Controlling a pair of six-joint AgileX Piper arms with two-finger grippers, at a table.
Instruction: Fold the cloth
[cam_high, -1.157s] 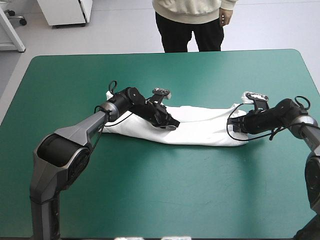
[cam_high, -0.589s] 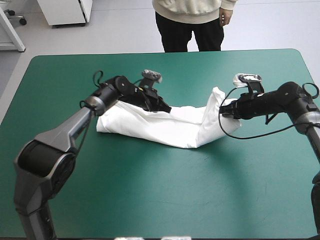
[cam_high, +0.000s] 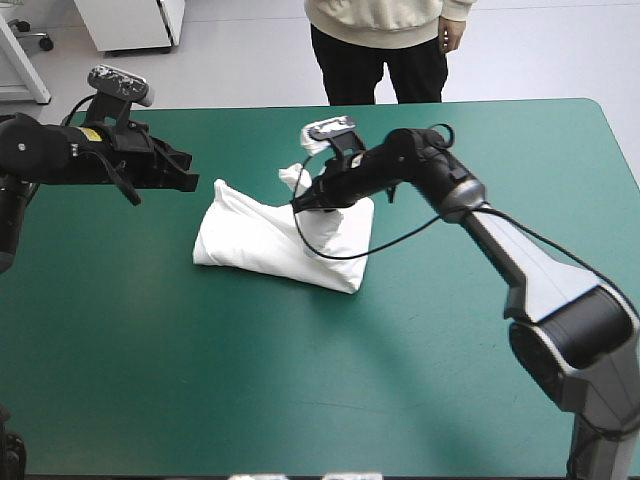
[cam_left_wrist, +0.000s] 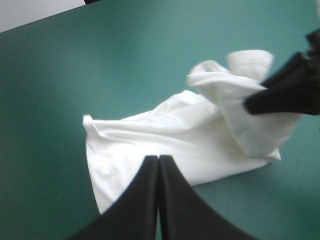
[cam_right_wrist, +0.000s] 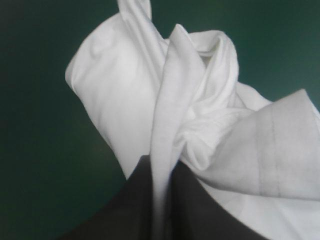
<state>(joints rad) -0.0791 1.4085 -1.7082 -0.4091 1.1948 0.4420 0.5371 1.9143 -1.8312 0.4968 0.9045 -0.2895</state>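
Observation:
The white T-shirt (cam_high: 270, 240) lies as a folded bundle at mid-table, its right half doubled over onto the left. My right gripper (cam_high: 300, 202) hovers over the bundle's far side, shut on a raised fold of the T-shirt (cam_right_wrist: 165, 130); in the left wrist view its black fingers (cam_left_wrist: 285, 92) show against that fold (cam_left_wrist: 235, 85). My left gripper (cam_high: 188, 172) is drawn back to the table's far left, off the T-shirt (cam_left_wrist: 165, 145), its fingers shut in one arch with nothing between them.
A person stands beyond the table's far edge, hands off the top. Bare teal-green cover (cam_high: 330, 380) stretches across the near half and the right side of the table.
My right gripper has carried the T-shirt's right end leftward over the rest, halving the long strip. My left gripper has lifted off the T-shirt and drawn back to the far left.

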